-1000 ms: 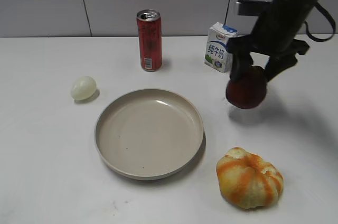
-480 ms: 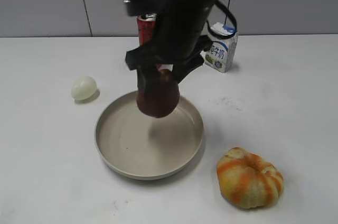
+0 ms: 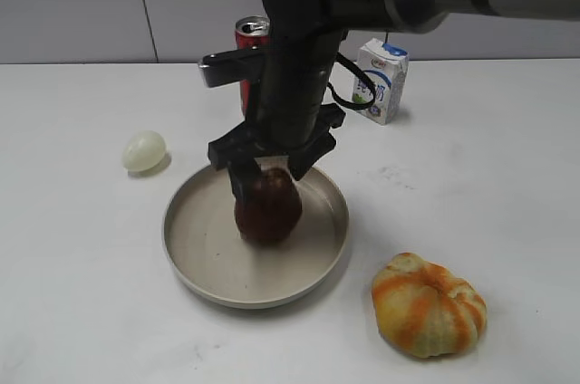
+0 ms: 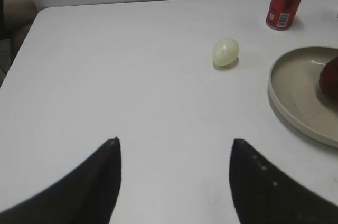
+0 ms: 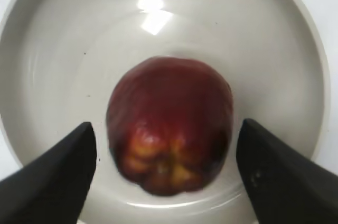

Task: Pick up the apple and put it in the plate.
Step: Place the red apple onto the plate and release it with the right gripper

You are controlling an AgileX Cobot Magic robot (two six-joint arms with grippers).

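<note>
White counter, grey panel wall behind. Plate (image 3: 256, 228) sits centre, can (image 3: 251, 40) and milk carton (image 3: 380, 80) at the back, egg (image 3: 143, 150) to the plate's left, pumpkin (image 3: 428, 304) front right.

Apple (image 3: 267, 206) is inside the plate, near its middle, apparently resting on the dish floor. Right end effector (image 3: 264, 165) is directly above it. Right wrist view shows the apple (image 5: 170, 124) between the 2 fingers (image 5: 53, 182) with a visible gap on both sides, so jaws are spread and not gripping. My read: this is the release, and the arm is vertical over the plate centre so the fruit lands well clear of the rim (image 5: 317, 49).

Orientation: in the exterior view the apple stands taller than wide, long axis roughly vertical. Lobed yellowish end shows at the bottom of the wrist frame; stem not visible, so which end is up I can't tell.

Left end effector (image 4: 174, 174) hangs over bare counter, well apart from the plate, fingers spread, holding nothing. Looks parked to stay out of the right arm's way.

Task looks essentially done.
</note>
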